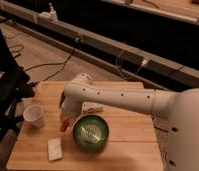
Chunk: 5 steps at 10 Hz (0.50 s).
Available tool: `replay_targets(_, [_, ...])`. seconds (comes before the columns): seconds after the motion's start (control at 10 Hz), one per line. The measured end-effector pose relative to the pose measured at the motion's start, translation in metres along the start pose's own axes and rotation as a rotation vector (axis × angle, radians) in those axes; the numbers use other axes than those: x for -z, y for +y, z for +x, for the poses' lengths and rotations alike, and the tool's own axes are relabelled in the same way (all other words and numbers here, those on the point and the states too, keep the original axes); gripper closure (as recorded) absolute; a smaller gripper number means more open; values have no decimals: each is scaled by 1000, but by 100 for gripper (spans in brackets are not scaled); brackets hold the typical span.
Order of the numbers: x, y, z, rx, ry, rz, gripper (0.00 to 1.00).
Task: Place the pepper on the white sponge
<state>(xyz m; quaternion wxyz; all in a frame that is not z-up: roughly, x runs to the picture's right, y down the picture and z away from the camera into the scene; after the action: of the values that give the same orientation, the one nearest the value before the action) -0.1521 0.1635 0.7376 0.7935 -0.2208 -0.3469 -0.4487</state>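
My gripper [66, 121] hangs over the wooden table [123, 150], left of the green plate [90, 131] and to the upper right of the white sponge [54, 148]. A small red-orange pepper [63, 128] shows at its tip, held between the fingers above the table. The sponge lies flat near the table's front left, a short way below the gripper and apart from it. The white arm [118, 100] reaches in from the right.
A white cup [34, 115] stands at the table's left edge. A white bottle lies behind the plate, partly under the arm. A dark chair [5, 95] is left of the table. Cables run across the floor behind.
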Motion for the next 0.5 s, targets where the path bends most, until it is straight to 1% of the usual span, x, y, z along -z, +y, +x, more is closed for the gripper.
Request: replay_targets(0.5, [-1,-1,-1,3,-1,0,100])
